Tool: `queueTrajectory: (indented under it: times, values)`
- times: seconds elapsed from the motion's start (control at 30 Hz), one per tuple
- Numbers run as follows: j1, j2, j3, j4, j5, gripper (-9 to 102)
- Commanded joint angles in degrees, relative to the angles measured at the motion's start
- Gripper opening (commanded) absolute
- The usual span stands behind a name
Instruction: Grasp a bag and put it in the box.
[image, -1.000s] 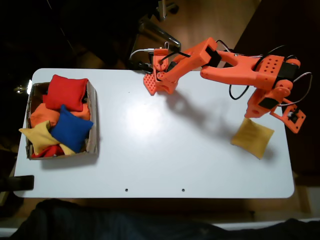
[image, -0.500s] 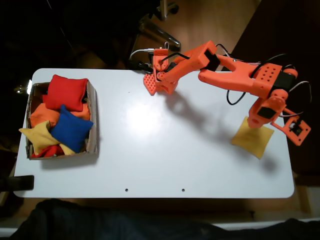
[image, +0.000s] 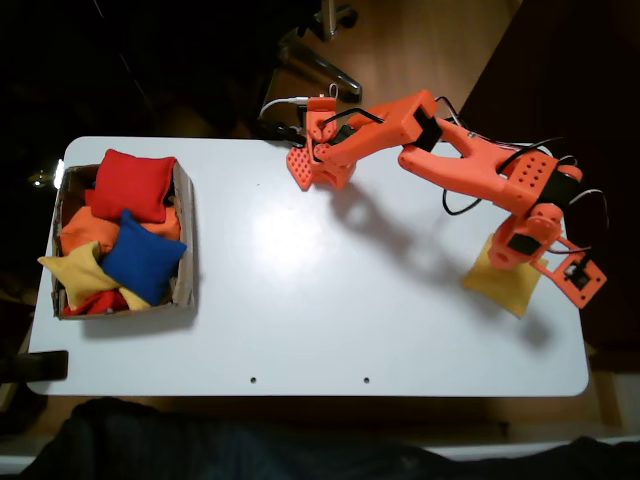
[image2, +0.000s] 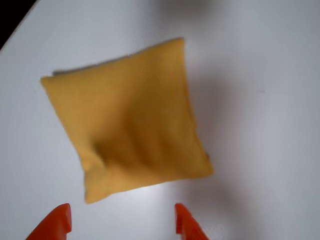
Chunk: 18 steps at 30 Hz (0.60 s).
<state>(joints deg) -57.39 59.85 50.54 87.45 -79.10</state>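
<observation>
Lowered, open gripper (image2: 121, 222) now hovers above bag (image2: 132, 137).

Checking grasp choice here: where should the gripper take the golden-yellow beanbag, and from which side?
Probably from straight above, pinching across the middle of the golden-yellow beanbag. It lies flat and alone on the white table, its fabric soft and creased, and the open gripper hangs over one edge.

1. In the fixed view, the arm covers the bag's (image: 503, 283) upper right part.
2. In the wrist view, the gripper (image2: 121, 224) is cut off below; 2 fingertips (image2: 57, 220) show.
</observation>
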Motion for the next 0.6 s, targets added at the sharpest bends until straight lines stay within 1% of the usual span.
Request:
queueTrajectory:
  times: [0.0, 0.17, 0.27, 0.4, 0.57]
  values:
    - [0.9, 0.8, 0.7, -1.5, -4.0, 41]
    - [1.5, 1.8, 4.6, -5.1, -3.4, 41]
    - [1.5, 2.2, 6.4, -5.0, -4.0, 41]
    - [1.8, 3.3, 8.3, -4.1, -8.6, 41]
    - [1.8, 2.7, 8.4, -4.8, -9.2, 41]
